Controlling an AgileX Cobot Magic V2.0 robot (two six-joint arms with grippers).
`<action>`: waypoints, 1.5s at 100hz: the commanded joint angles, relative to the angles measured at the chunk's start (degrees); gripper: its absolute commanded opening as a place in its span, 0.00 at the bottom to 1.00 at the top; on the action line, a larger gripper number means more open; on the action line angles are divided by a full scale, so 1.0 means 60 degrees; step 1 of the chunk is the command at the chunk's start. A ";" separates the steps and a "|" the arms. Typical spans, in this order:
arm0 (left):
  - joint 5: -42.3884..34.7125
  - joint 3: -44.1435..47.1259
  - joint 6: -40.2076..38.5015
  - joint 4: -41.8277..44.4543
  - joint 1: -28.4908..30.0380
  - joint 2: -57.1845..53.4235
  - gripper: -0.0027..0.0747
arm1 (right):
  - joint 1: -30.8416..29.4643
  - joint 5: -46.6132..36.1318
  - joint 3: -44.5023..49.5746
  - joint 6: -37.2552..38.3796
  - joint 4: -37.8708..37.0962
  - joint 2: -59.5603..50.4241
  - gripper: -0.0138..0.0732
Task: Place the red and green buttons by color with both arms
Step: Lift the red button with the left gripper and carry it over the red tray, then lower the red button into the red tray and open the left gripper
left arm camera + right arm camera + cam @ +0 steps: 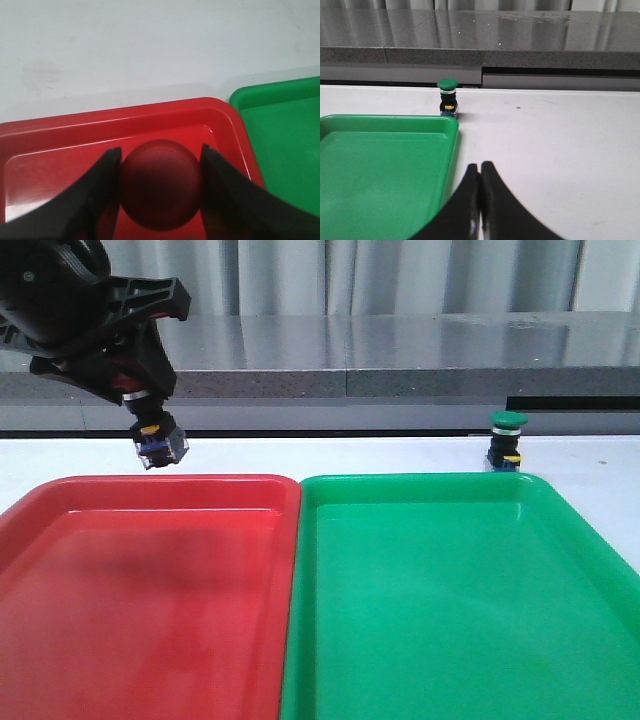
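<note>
My left gripper (161,192) clamps the red button (161,192) above the red tray (150,590); right gripper (480,200) closed, empty

Bright, even overhead light in all 3 views; no hard shadows. Front view: soft glare streaks on red tray (60,540) & green tray (560,540) rims, faint dark smudge of shadow on red tray floor, sheen on grey ledge (400,350). Left arm (90,310) is dark w/ little detail. Left wrist view: red button (161,185) & fingers (100,200) very close, blurred, dim. Right wrist view: fingers (492,200) soft-edged; green button (448,97) fairly sharp, small shadow beside it.
</note>
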 commanded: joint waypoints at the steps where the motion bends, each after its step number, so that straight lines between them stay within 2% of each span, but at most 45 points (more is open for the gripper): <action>1: -0.0733 -0.0068 -0.0157 -0.0061 -0.0096 -0.0473 0.18 | -0.0062 -0.0792 -0.0151 0.0007 -0.0033 -0.0139 0.09; 60: -0.1142 0.0367 -0.0157 0.0462 -0.0096 0.1011 0.18 | -0.0062 -0.0792 -0.0151 0.0007 -0.0033 -0.0139 0.09; 108: -0.0925 0.0367 -0.0157 0.0620 -0.0378 0.1028 0.20 | -0.0062 -0.0792 -0.0151 0.0007 -0.0033 -0.0139 0.09; 117: -0.0905 0.0367 -0.0157 0.0620 -0.0378 0.1028 0.28 | -0.0062 -0.0792 -0.0151 0.0007 -0.0033 -0.0139 0.09; 139: -0.0849 0.0367 -0.0157 0.0620 -0.0378 0.1028 0.64 | -0.0062 -0.0792 -0.0151 0.0007 -0.0033 -0.0139 0.09; 150: -0.0829 0.0367 -0.0157 0.0620 -0.0378 0.1028 0.74 | -0.0062 -0.0792 -0.0151 0.0007 -0.0033 -0.0139 0.09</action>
